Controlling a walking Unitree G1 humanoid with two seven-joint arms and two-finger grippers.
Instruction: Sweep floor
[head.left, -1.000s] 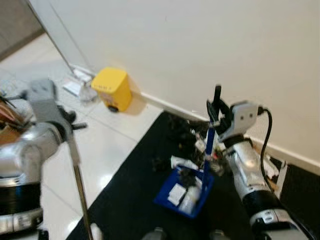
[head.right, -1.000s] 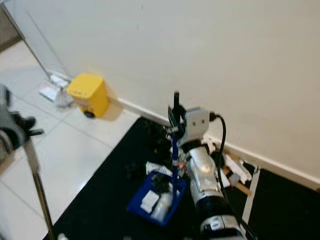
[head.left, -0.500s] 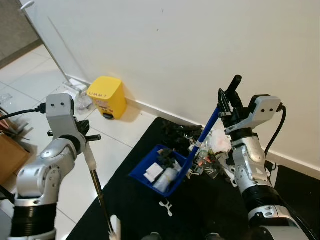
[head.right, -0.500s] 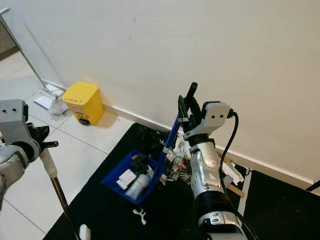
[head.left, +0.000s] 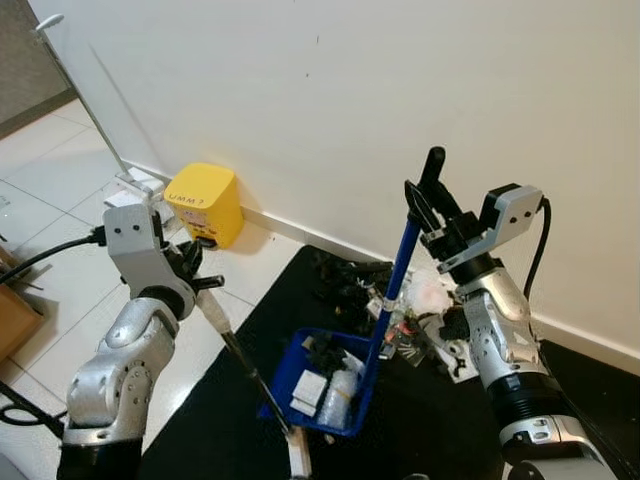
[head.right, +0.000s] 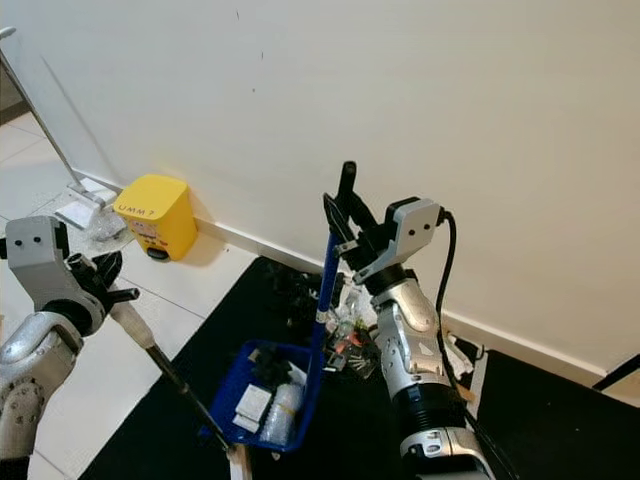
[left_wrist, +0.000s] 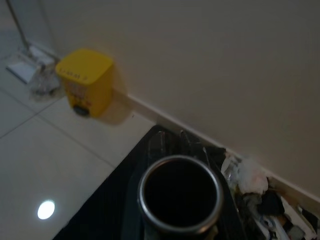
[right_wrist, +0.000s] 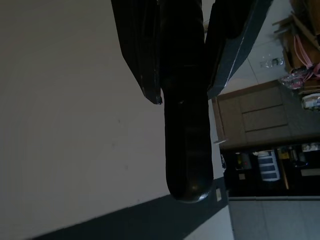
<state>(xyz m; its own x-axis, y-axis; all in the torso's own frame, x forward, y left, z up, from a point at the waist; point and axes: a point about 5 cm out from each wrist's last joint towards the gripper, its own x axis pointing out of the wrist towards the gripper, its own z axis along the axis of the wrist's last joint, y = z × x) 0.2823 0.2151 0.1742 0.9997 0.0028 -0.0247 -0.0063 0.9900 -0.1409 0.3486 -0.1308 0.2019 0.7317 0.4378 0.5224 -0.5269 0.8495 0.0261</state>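
A blue dustpan (head.left: 322, 392) with several bits of white and dark litter in it rests on the black mat (head.left: 430, 420). Its long blue handle (head.left: 394, 285) rises to a black grip (right_wrist: 185, 100), and my right gripper (head.left: 432, 212) is shut on that grip, near the wall. My left gripper (head.left: 195, 275) is shut on the broom stick (head.left: 245, 360), which slants down to the right toward the dustpan's near edge. The stick's metal end (left_wrist: 180, 195) faces the left wrist camera. Loose rubbish (head.left: 405, 310) lies piled against the wall behind the dustpan.
A yellow bin (head.left: 203, 203) stands by the skirting board on the left. A thin pole (head.left: 90, 110) leans on the wall beyond it. White tiled floor (head.left: 60, 270) lies left of the mat. A cardboard box (head.left: 15, 320) sits at the far left.
The dustpan has swung from a leftward tilt to hang nearly upright, closer to me. The broom stick now slants toward the dustpan. The head view has also shifted.
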